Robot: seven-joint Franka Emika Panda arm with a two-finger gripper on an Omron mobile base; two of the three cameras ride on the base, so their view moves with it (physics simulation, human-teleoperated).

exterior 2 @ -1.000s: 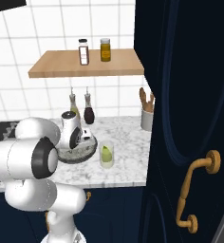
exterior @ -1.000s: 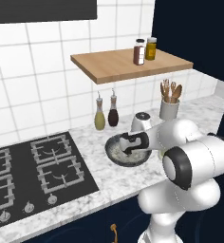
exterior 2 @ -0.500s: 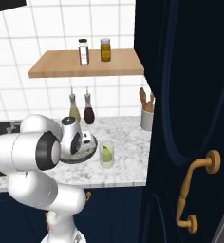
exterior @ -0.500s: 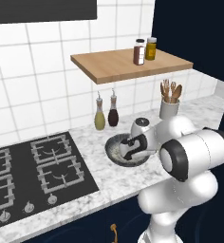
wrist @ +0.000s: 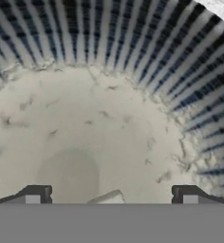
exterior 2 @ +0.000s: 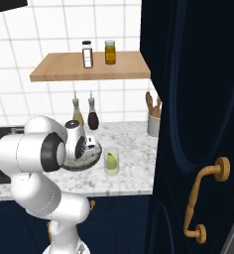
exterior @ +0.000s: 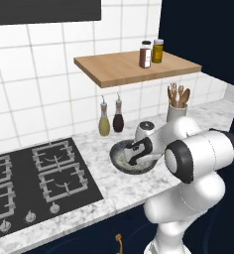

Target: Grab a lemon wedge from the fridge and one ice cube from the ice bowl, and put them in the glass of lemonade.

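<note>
We are working the ice step: our gripper [wrist: 111, 194] is reaching down into the ice bowl [exterior: 120, 158], which is sitting on the marble table [exterior: 114, 191] just right of the gas hob [exterior: 39, 181] and in front of the two standing oil bottles [exterior: 111, 117]. In the hand view the fingers [wrist: 34, 194] are standing spread wide, released, with the bowl's pale speckled floor and ribbed dark wall [wrist: 147, 42] close ahead of them. Between the fingers, right at the lower edge, a small pale angular piece [wrist: 107, 196] is peeking up; we are judging it to be the ice cube, though so little of it is showing that we cannot be sure.

The glass of lemonade [exterior 2: 111, 162] is standing on the table just beside the bowl, on the side toward the navy cabinet door [exterior 2: 198, 124] with its brass handle [exterior 2: 201, 208], and something yellow-green is floating in it, which we are reading as the lemon wedge already in place. If so, the ice is what is left.

The next move is calling for us to settle the fingers down around that pale piece, keeping it centred between them, and then to clench gently, since a small hard cube on a curved floor is likely to skid aside. After that we are looking at a lift clear of the rim and a short carry over to the glass, releasing low so that nothing splashes or tips.
</note>
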